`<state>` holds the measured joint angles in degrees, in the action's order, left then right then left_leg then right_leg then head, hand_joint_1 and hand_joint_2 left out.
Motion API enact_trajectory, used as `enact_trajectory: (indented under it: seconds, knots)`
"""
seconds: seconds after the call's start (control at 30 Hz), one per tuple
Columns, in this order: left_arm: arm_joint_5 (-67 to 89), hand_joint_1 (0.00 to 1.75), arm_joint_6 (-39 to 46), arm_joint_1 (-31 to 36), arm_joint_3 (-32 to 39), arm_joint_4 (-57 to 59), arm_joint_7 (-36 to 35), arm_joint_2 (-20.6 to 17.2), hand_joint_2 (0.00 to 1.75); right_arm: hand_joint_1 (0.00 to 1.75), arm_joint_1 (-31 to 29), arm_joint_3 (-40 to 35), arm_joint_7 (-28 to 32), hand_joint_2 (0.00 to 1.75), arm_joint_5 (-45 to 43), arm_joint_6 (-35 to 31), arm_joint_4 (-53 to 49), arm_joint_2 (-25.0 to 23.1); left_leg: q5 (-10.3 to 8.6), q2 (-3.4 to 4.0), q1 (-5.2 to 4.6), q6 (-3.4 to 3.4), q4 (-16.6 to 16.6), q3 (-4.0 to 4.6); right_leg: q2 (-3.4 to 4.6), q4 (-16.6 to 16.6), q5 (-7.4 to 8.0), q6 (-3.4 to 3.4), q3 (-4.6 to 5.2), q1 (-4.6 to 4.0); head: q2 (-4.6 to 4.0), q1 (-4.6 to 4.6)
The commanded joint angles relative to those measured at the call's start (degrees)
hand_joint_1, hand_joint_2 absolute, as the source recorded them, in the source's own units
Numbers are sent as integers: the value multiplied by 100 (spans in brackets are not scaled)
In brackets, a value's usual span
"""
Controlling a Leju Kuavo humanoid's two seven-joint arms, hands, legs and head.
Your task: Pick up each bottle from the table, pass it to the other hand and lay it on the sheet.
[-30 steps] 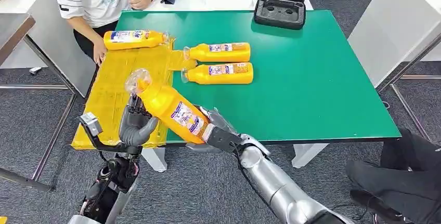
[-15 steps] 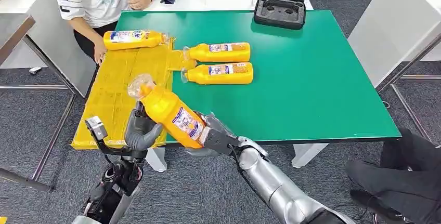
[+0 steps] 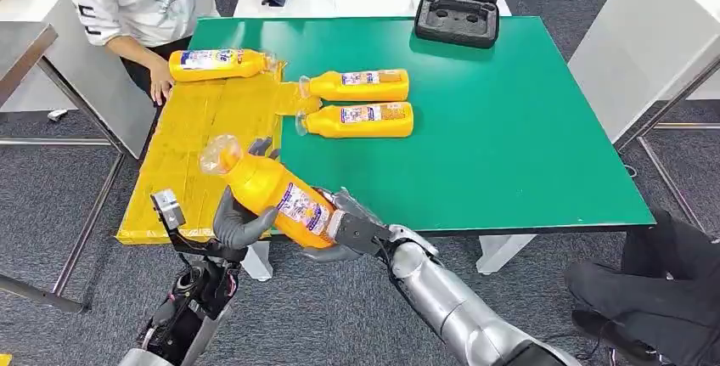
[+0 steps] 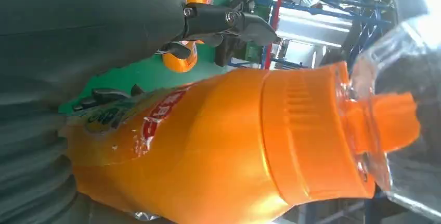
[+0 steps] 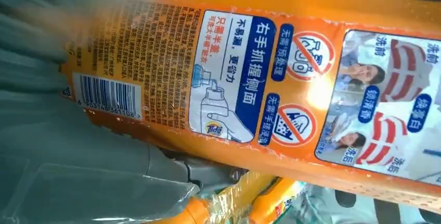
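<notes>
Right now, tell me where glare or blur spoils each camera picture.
Head view: sharp and evenly lit, the orange plastic bottle with the clear cap reads clearly. Left wrist view: that clear cap washes out against bright background. Right wrist view: a glare spot sits on the printed label, and the picture's left part is smeared.

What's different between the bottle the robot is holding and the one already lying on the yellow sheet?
The held bottle is in the air, tilted with its cap end raised; the bottle on the sheet lies flat on its side. The held bottle is gripped by the right hand, with the left hand at it; nothing touches the other. Both are orange with clear caps and similar labels.
</notes>
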<state>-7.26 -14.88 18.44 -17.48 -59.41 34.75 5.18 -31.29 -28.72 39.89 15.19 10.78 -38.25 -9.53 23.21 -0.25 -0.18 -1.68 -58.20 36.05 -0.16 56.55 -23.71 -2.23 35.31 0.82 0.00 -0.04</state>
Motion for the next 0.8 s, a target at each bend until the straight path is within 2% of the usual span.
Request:
enact_trajectory:
  seconds: [0.03, 0.37, 0.4, 0.43, 0.47, 0.57, 0.6, 0.63, 0.73, 0.8]
  knots:
    - [175, 0, 77, 262, -224, 404, -24, -2, 175, 175, -144, -275, 11, 175, 6, 93, 115, 120, 3, -6, 3, 7, 2, -13, -6, -3, -5, 6, -15, -3, 0, 0]
    - [239, 3, -100, 231, -223, 448, 18, -2, 175, 175, -216, -428, 11, 175, 122, 61, 349, 19, 9, -3, 6, 10, 2, -25, -4, -4, -10, 9, -28, -7, 0, 0]
    - [228, 91, -151, 218, -208, 441, 21, -4, 175, 175, -239, -439, 11, 175, 121, 50, 371, 8, 7, -2, 5, 8, 2, -20, -3, -3, -7, 7, -22, -5, 0, 2]
    - [220, 154, -177, 215, -207, 437, 20, 1, 175, 175, -243, -438, 11, 175, 117, 44, 370, 5, 12, 1, 8, 12, 2, -31, 0, -5, -11, 10, -33, -8, 0, 0]
    - [155, 175, -383, 187, -206, 411, 19, -15, 175, 175, -263, -456, 11, 175, 107, 63, 372, -3, 8, 2, 4, 9, 2, -20, 1, -2, -7, 8, -20, -5, 0, 0]
    - [55, 175, -572, 136, -150, 385, 19, 15, 175, 175, -304, -484, 11, 175, 113, 44, 430, -14, 5, 2, 3, 6, 2, -14, 2, -3, -4, 6, -14, -3, 0, 2]
    - [11, 175, -629, 131, -129, 384, 20, 14, 175, 175, -306, -487, 11, 175, 104, 66, 431, -13, 15, 6, 9, 13, 0, -35, 4, -4, -12, 12, -36, -9, 0, 0]
    - [11, 175, -629, 131, -129, 384, 20, 14, 175, 175, -306, -487, 11, 175, 104, 66, 431, -13, 4, 2, 2, 6, 2, -11, 2, -2, -3, 5, -11, -2, 0, 2]
    - [11, 175, -629, 131, -129, 384, 20, 14, 175, 175, -306, -487, 11, 175, 104, 66, 431, -13, 3, -1, 2, 6, 4, -12, -1, -2, -4, 5, -12, -2, 0, 0]
    - [5, 175, -637, 137, -115, 381, 18, 11, 175, 175, -305, -493, 11, 175, 119, 42, 455, -9, 16, 1, 10, 15, 2, -41, 0, -5, -15, 13, -44, -10, 0, 0]
